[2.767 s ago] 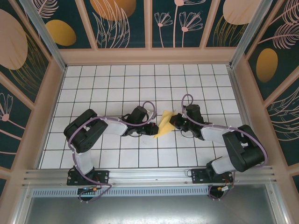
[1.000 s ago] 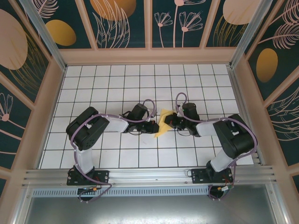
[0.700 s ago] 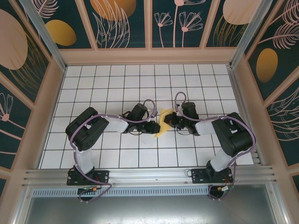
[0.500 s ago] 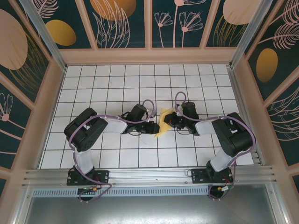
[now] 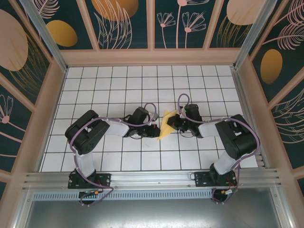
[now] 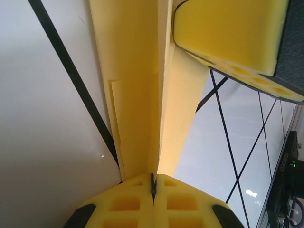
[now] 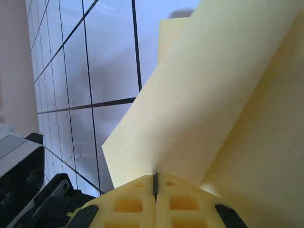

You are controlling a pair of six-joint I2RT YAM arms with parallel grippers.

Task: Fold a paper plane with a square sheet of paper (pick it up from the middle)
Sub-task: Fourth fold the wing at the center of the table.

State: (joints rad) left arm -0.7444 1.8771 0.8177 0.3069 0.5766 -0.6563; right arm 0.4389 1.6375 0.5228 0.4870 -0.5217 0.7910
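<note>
Two black arms reach inward over the white grid table [image 5: 95, 85] in the top view and meet near its middle. Between them is the folded yellow sheet of paper [image 5: 165, 128], a narrow shape running near to far. The left gripper [image 5: 156, 129] meets it from the left. The right gripper [image 5: 172, 122] meets it from the right, a little farther back.

From the left wrist, the left gripper [image 6: 153, 187] has its yellow pads pressed together with only a thin seam between them, pinching the sheet of paper [image 6: 135, 85] at a crease. At upper right, a yellow pad [image 6: 228, 33] of the right gripper lies against the same sheet.

From the right wrist, the right gripper [image 7: 155, 187] likewise has its pads closed on an edge of the sheet of paper [image 7: 213, 95], which fans out above the tiles. The left arm's dark body [image 7: 28, 190] shows at lower left.
</note>
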